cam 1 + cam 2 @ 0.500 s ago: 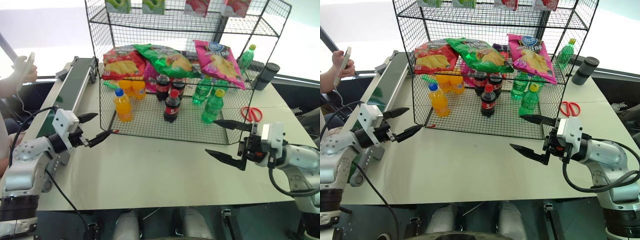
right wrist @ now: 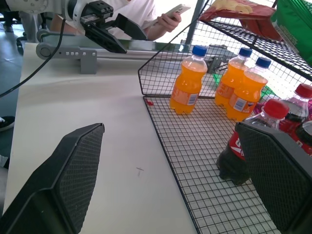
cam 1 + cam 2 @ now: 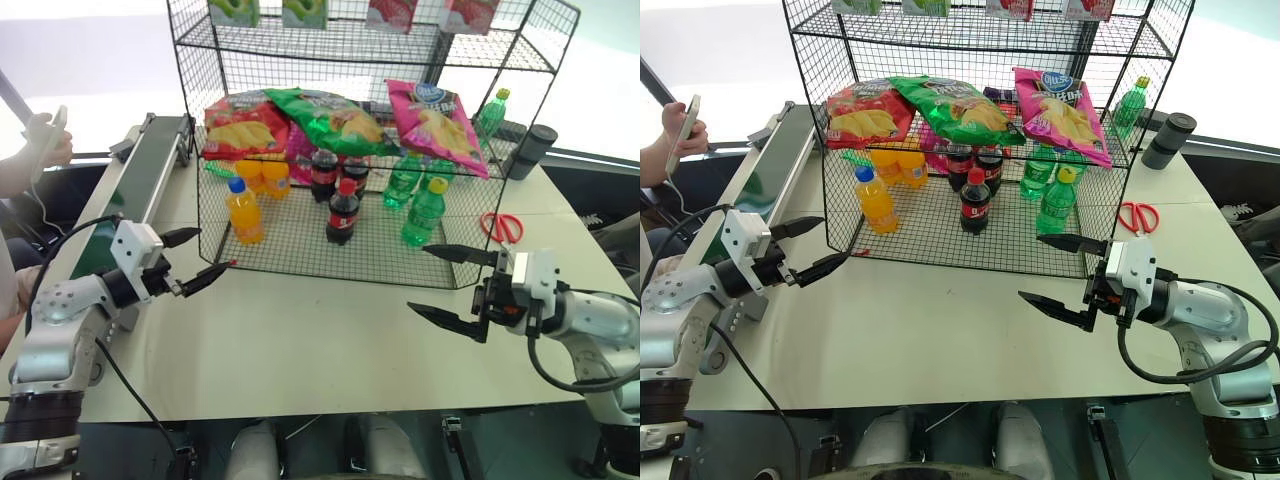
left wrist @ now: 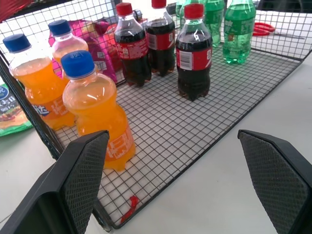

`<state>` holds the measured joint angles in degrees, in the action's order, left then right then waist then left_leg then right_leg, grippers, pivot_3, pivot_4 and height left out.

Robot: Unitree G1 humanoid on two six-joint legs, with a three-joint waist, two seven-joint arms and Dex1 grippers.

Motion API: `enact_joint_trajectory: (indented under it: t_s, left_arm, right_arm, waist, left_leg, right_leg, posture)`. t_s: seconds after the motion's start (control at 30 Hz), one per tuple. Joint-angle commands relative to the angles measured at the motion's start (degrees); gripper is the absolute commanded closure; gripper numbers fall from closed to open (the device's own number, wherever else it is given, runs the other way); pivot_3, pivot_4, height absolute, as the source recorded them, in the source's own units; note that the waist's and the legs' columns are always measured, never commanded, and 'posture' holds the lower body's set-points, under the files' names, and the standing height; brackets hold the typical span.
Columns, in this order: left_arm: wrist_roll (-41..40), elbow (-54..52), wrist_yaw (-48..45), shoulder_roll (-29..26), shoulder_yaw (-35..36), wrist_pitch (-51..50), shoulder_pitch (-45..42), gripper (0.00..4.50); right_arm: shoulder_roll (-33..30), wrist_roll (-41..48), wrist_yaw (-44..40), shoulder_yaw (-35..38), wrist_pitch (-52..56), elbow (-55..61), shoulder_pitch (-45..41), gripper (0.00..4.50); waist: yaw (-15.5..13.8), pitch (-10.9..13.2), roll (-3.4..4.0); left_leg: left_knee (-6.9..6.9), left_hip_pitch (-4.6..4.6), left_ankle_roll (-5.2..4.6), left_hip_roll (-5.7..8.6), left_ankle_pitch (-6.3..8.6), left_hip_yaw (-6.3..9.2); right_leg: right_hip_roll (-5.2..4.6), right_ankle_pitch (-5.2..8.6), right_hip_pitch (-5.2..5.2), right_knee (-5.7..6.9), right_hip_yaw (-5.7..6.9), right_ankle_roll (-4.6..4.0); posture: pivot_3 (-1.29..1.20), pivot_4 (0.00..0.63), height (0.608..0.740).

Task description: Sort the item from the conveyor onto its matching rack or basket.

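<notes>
The item, a magenta-pink chip bag [image 3: 437, 125] with a round blue logo, lies on the middle tier of the black wire rack [image 3: 300, 60], at its right end. The conveyor [image 3: 140, 190] runs along the table's left side with no bag on the stretch I see. My left gripper [image 3: 215, 250] hangs open and empty beside the rack's lower front left corner, close to an orange bottle [image 4: 95, 107]. My right gripper [image 3: 418, 278] is open and empty too, over the table just in front of the rack's lower right corner.
A red chip bag [image 3: 240, 125] and a green chip bag [image 3: 330, 115] share the middle tier. Cola bottles [image 3: 343, 210] and green bottles [image 3: 425, 212] stand on the bottom tier. Red scissors [image 3: 503, 226] and a dark cylinder [image 3: 533, 152] sit at the right. A person's hand [image 3: 45, 140] holds a phone by the conveyor.
</notes>
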<state>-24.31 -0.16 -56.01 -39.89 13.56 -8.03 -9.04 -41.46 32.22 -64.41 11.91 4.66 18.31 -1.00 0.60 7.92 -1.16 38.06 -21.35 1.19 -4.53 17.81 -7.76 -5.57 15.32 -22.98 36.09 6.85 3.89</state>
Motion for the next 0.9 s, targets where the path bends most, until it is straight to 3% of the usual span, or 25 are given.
enact_joint_trajectory:
  t_s: [0.03, 0.9]
  left_arm:
    - [-0.85, -1.05, -0.88, -0.17, 0.58, 1.35, -0.76, 0.00]
    - [-0.93, -3.80, 0.77, 2.22, 0.26, 0.96, 1.12, 0.00]
  right_arm:
    - [0.12, 0.07, 0.02, 0.17, -0.91, 0.54, -0.84, 0.02]
    - [3.53, -2.21, -1.92, -8.12, -2.43, -4.55, -9.41, 0.02]
  waist:
    - [-0.01, 0.00, 0.00]
    - [0.03, 0.00, 0.00]
  left_leg:
    - [0.00, 0.00, 0.00, 0.00, 0.00, 0.00]
    - [0.02, 0.00, 0.02, 0.00, -0.01, 0.00]
  right_leg:
    - [0.00, 0.00, 0.00, 0.00, 0.00, 0.00]
    - [0.00, 0.00, 0.01, 0.02, 0.01, 0.00]
  posture:
    - [0.00, 0.150, 0.726]
    - [0.00, 0.150, 0.726]
